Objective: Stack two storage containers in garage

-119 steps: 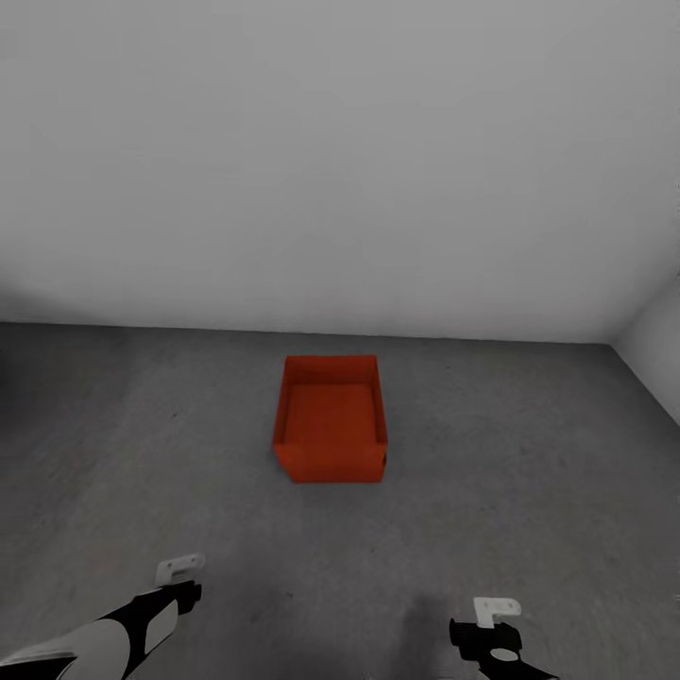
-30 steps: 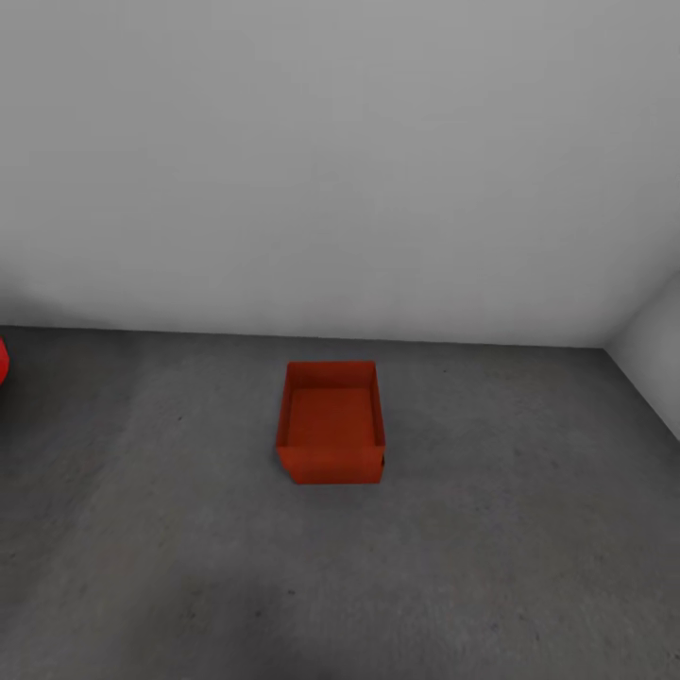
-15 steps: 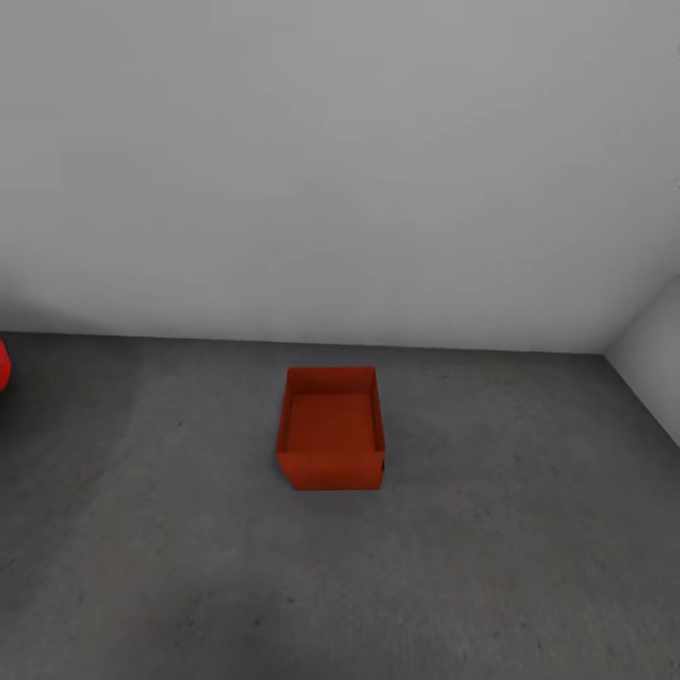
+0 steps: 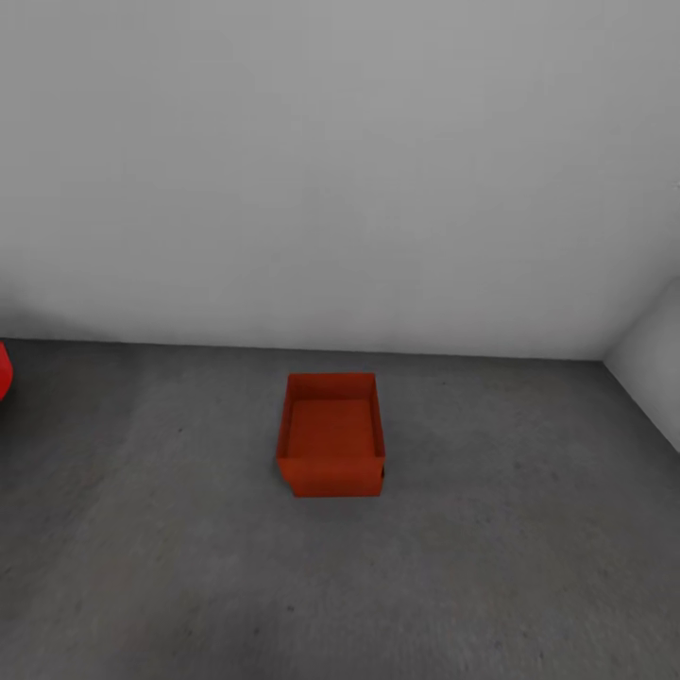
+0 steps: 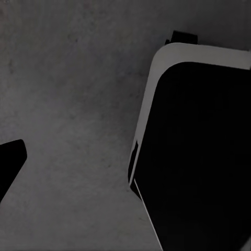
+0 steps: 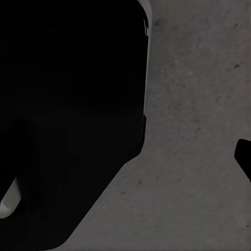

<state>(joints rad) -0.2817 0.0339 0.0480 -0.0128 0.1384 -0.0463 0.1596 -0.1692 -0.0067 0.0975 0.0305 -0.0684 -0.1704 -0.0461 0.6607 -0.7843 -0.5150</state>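
An orange-red storage container (image 4: 331,444), a boxy open-top plastic bin with plain smooth sides, sits on the dark grey, speckled concrete floor (image 4: 529,567), near the pale grey wall (image 4: 340,170) behind it. It may be two bins stacked; I cannot tell. Far left of it peeks a rounded bright red object (image 4: 3,370). Both wrist views show floor and dark robot parts, so I cannot tell if either gripper is spread or pressed together.

Bin (image 4: 331,444): on the floor (image 4: 510,567), about midway across the head view, open side up.
Stacking: seems to sit on a second bin whose lower edge shows beneath; cannot tell for sure.
Wall (image 4: 340,170): behind the bin, apart from it.
Side wall (image 4: 652,373): right, meeting the back wall in a corner.
Rounded object (image 4: 4,370): far left on the floor, well apart from the bin.
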